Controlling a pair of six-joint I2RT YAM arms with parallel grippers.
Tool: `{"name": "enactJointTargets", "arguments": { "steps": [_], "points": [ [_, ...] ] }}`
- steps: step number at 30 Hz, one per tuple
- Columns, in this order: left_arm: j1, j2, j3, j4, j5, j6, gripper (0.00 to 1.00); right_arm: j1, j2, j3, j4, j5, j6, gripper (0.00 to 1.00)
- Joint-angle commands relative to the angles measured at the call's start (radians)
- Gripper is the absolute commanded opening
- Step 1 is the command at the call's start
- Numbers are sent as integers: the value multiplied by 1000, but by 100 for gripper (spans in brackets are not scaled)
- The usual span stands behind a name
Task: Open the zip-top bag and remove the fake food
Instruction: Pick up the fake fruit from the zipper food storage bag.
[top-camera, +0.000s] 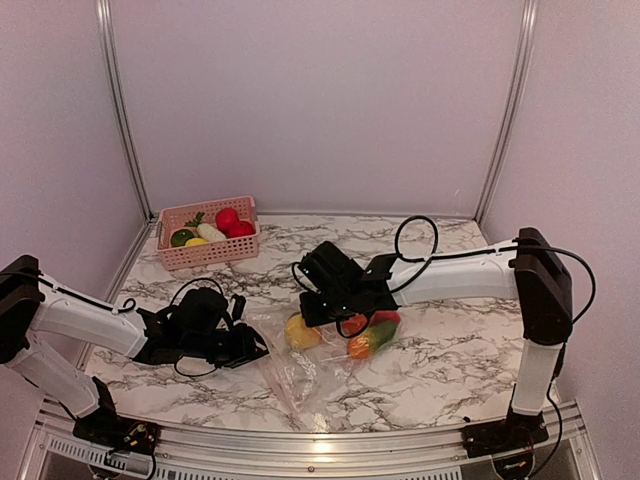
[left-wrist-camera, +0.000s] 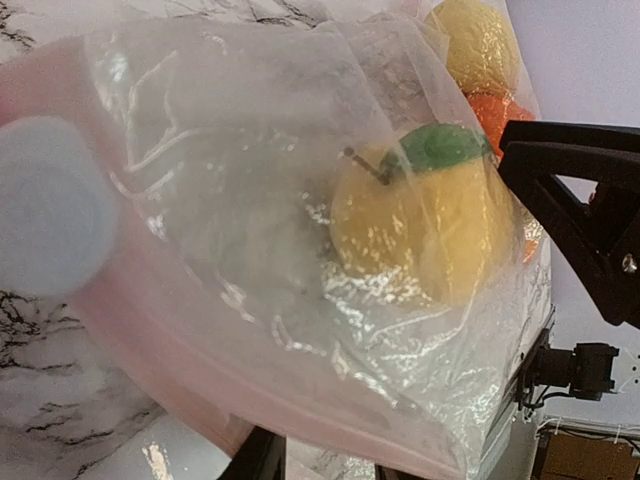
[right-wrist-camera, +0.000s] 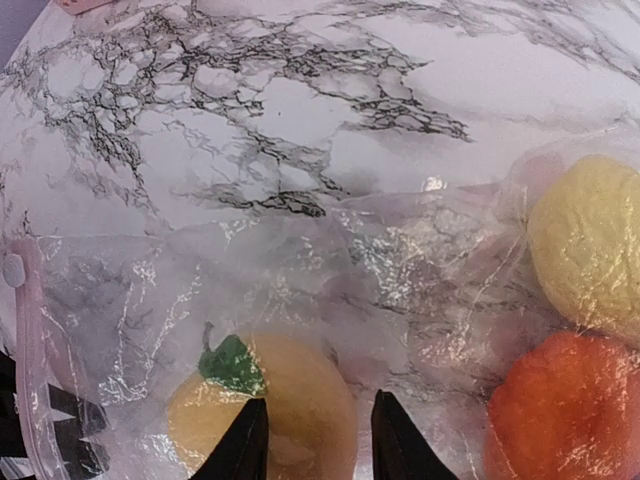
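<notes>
Bag (top-camera: 290, 375) holding fake food (top-camera: 368, 338) lies at centre frame on the bench (top-camera: 450, 350), left jaws parted at its zip edge, right jaws parted above a yellow fruit (right-wrist-camera: 300, 385), their hold on film unclear; a thin pinch could slip, leaving the zip shut.

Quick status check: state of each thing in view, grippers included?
bag: crumpled, zip state unclear
toy food: inside bag
basket: upright, filled
left gripper: open, at bag edge
right gripper: open, above bag
</notes>
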Motion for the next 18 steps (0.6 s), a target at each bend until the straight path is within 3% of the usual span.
{"name": "enactJointTargets", "arguments": {
  "steps": [1, 9, 18],
  "points": [
    [3, -15, 2, 15, 7, 18, 31, 6, 20, -11, -20, 1, 18, 34],
    [3, -16, 12, 34, 23, 28, 31, 14, 36, 0, -109, 104, 49, 33],
    [4, 10, 26, 52, 37, 30, 32, 39, 31, 15, -80, 72, 16, 33]
  ]
}}
